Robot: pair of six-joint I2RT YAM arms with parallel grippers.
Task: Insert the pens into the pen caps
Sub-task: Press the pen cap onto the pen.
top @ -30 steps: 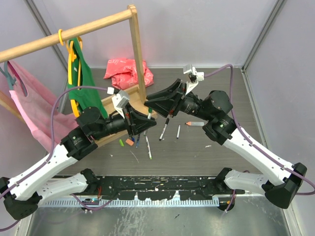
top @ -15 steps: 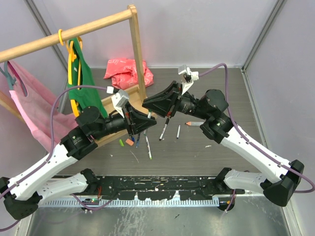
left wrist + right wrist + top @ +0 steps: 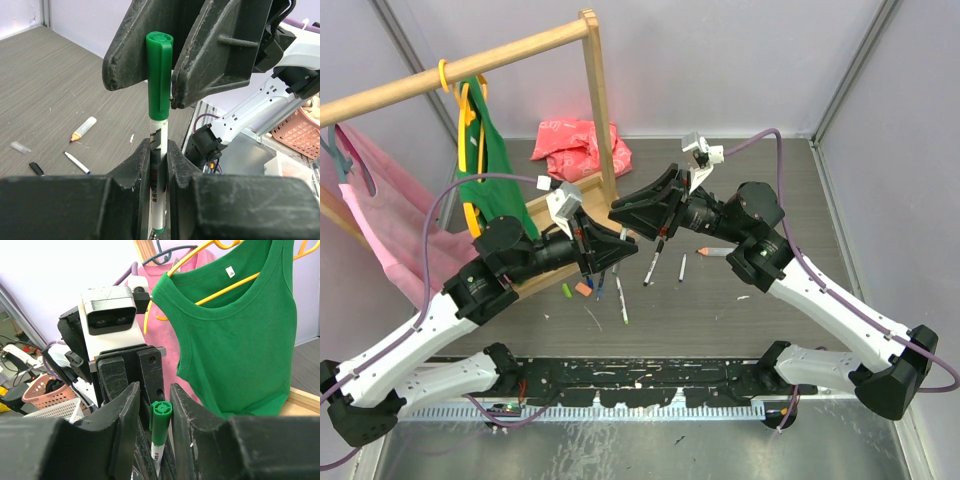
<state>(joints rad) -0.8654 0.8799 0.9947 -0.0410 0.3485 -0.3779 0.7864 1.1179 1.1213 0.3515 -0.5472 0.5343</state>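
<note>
Pen [image 3: 159, 150] stood upright at frame centre, clamped in the left fingers [image 3: 136, 172]; green cap [image 3: 160, 75] sat on its top end between the right fingers [image 3: 212, 60], whose grip could not be told.

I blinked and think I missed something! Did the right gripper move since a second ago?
Yes. In the top view the right gripper has slid a little to the left, ending closer to the wooden post.

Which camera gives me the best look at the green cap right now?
Left wrist: the green cap shows at full length, seated on the pen. The right wrist view shows the cap foreshortened, and the top external view does not show the cap clearly.
</note>
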